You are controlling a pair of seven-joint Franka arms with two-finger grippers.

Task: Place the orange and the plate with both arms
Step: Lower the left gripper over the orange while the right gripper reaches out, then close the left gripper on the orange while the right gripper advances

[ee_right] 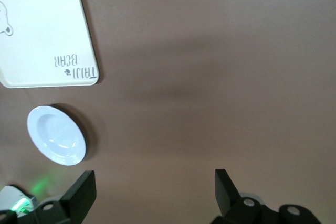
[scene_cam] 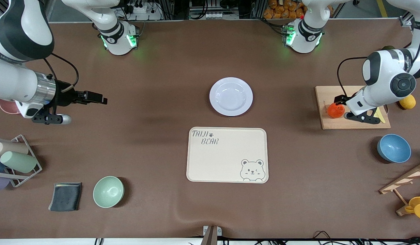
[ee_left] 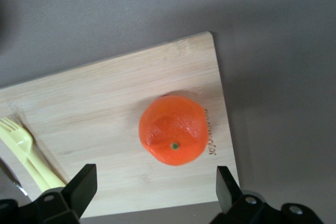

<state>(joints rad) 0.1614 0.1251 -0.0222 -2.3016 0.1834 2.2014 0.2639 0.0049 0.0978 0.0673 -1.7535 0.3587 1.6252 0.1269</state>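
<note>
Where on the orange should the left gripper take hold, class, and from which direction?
Across its widest middle, from straight above. The orange sits stem-up and free on the cutting board, with the left gripper open, its fingers wider than the fruit.

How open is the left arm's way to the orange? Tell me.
Probably open, yes: the left gripper hangs over the cutting board with its fingers spread either side of the orange. Nothing lies between them; the yellow fork lies off to the side.

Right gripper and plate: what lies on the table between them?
Nothing: between the right gripper and the plate there is only bare brown table, as the front view shows.
</note>
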